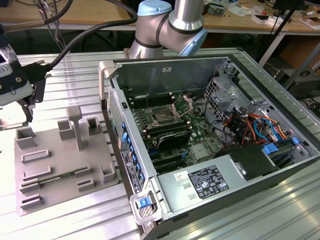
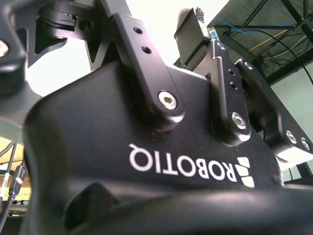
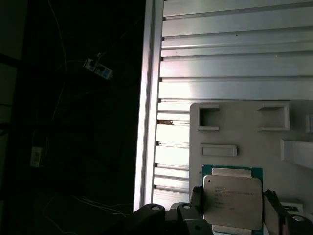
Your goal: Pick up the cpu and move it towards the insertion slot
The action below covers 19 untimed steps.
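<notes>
The tool [image 3: 232,195] is pinching the chip [image 3: 232,198]. In the first wrist view, its two black fingers [image 3: 196,196] press against opposite side edges of the chip. The chip is a small flat square with a pale silvery metal top and a thin green border. It hangs over a grey plastic tray [image 3: 244,137] with raised rectangular frames. It is lifted clear of the tray. In the second wrist view, the tool's black housing [image 2: 122,127] and bolted link arms are seen from close behind.

In the exterior view, the tool [image 1: 28,107] hangs at the exterior view's far left, over the upper left corner of the same tray [image 1: 60,150]. The tray lies on a ribbed aluminium worktop [image 1: 75,65].

Just beside the tray, toward the exterior view's right, an open computer case [image 1: 165,70] lies on its side and takes up the middle and right of the frame. Inside it is a green circuit board [image 1: 200,130]. The socket [image 1: 163,118] sits on that board near the centre of the frame. It is a dark square ringed by shiny metal, and its hinged bracket [image 1: 182,106] is raised. The socket is well apart from the tool and the chip.

The silver and pale blue robot arm [image 1: 175,20] comes in at the top centre of the frame, behind the case. A bundle of blue and orange cables [image 1: 255,122] lies in the right part of the case.
</notes>
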Motion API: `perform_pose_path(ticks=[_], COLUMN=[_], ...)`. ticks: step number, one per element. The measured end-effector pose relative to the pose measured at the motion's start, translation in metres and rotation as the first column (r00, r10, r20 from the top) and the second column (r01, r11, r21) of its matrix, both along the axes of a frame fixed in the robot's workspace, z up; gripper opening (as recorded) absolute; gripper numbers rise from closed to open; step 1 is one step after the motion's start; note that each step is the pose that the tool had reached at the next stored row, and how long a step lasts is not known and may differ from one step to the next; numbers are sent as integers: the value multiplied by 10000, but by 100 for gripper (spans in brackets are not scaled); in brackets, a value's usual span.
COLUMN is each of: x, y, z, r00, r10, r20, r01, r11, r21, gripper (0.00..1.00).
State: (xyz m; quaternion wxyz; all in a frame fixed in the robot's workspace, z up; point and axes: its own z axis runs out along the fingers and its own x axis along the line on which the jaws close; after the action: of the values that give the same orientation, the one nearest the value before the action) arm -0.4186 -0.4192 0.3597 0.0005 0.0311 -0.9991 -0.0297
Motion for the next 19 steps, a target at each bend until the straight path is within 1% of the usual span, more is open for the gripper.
perform_pose_path(ticks=[9,13,19], x=[0,0,0], y=[0,0,0], z=[40,71,94], r00=[10000,10000,10000], r10=[0,0,0], r20=[0,0,0], r01=[0,0,0], r11=[10000,10000,10000], r21=[0,0,0], gripper=[55,55,55])
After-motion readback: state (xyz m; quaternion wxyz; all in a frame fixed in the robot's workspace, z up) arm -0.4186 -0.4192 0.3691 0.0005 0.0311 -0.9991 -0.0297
